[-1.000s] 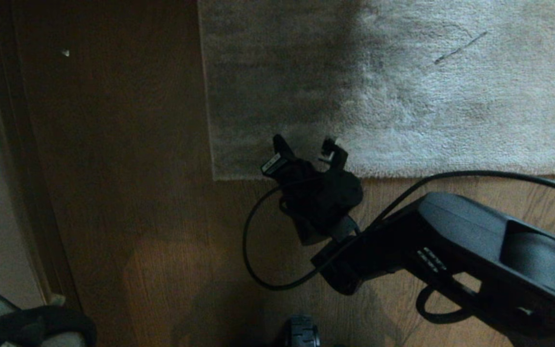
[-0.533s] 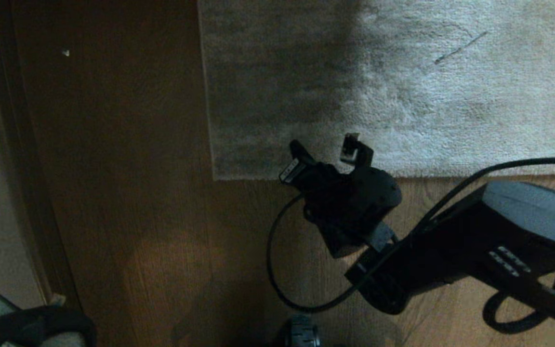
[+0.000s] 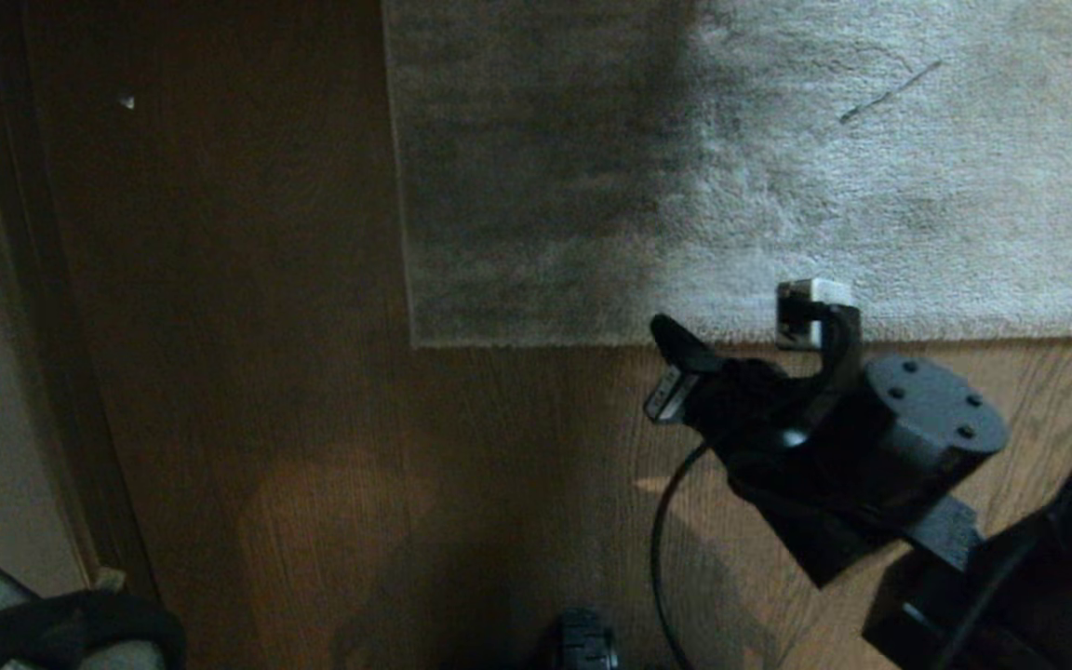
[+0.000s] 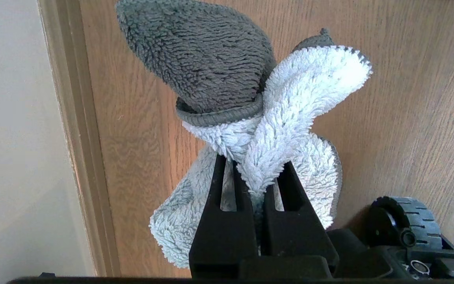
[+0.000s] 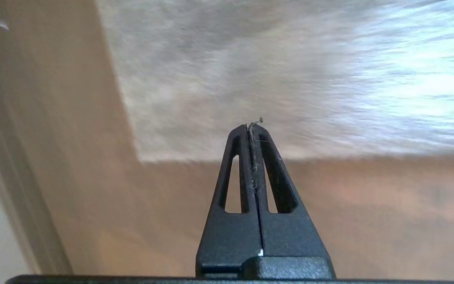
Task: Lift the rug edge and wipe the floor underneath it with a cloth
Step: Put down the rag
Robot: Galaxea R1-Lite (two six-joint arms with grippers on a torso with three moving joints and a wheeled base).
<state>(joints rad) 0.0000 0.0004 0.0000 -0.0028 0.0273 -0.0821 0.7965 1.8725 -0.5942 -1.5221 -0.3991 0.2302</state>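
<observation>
- Brown wood-plank floor (image 3: 294, 465), baseboard along the 9 o'clock side.
- Rug edge (image 3: 545, 342) lying flat toward 12 o'clock, not lifted yet.
- Right gripper (image 5: 253, 128) fingers pressed together, empty, just over that border.
- Cloth (image 4: 266, 118) pinched tight in left gripper (image 4: 255, 173), parked down at 7 o'clock.
- No wiping visible; lift and wipe both left, by the looks.
</observation>
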